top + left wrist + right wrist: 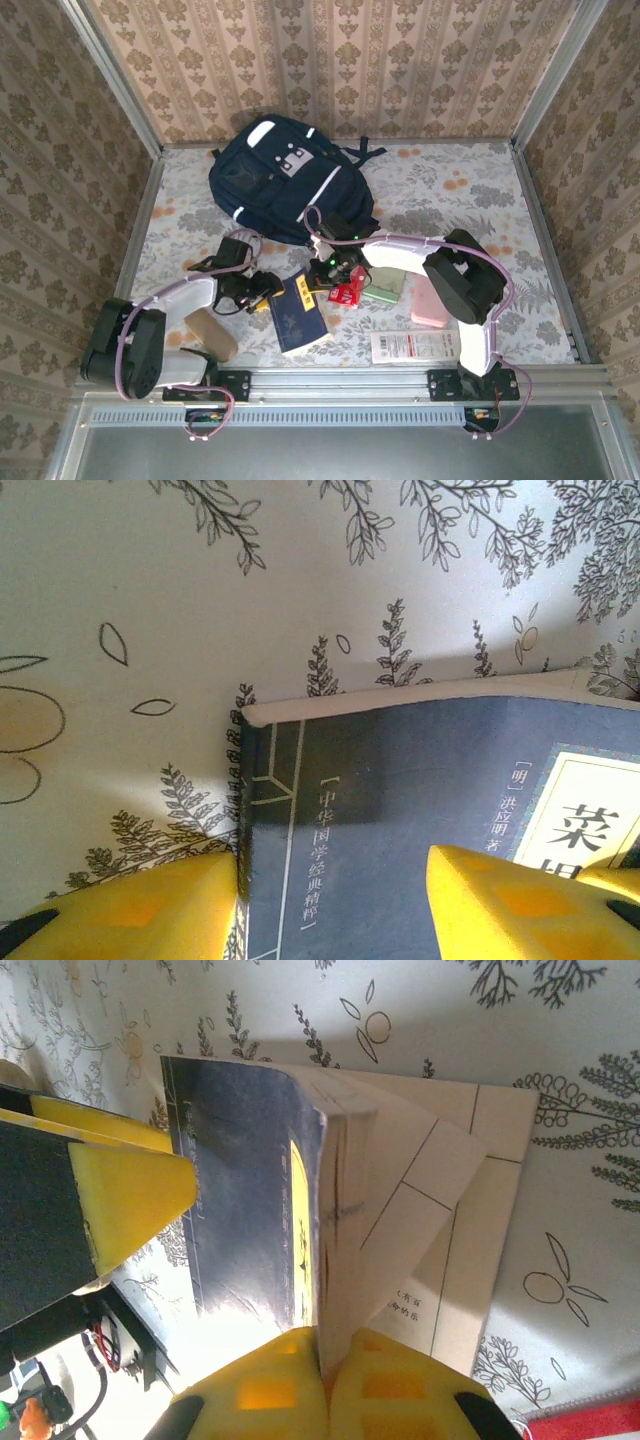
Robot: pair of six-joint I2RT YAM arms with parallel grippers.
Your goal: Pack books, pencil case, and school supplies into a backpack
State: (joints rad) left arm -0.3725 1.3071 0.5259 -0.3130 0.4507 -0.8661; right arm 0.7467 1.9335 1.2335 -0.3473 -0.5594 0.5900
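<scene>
A: Where's the dark blue book [298, 318]?
B: Lower centre of the top view, its cover lifted. The right gripper [325, 1360] is pinched tight on that cover's edge.
A: And the left gripper [328, 868]?
B: Fingers half spread, straddling the book's left edge. Bare table [450, 190] lies upper right, beside the backpack [285, 185].

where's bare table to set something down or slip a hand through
Widest bare patch: the floral tablecloth between the navy striped fabric backpack and the right wall. A narrower strip runs left of the backpack. Crowded: the near middle, where the dark blue book, red packet, pale green packet, pink case and long white packet lie close together.
</scene>
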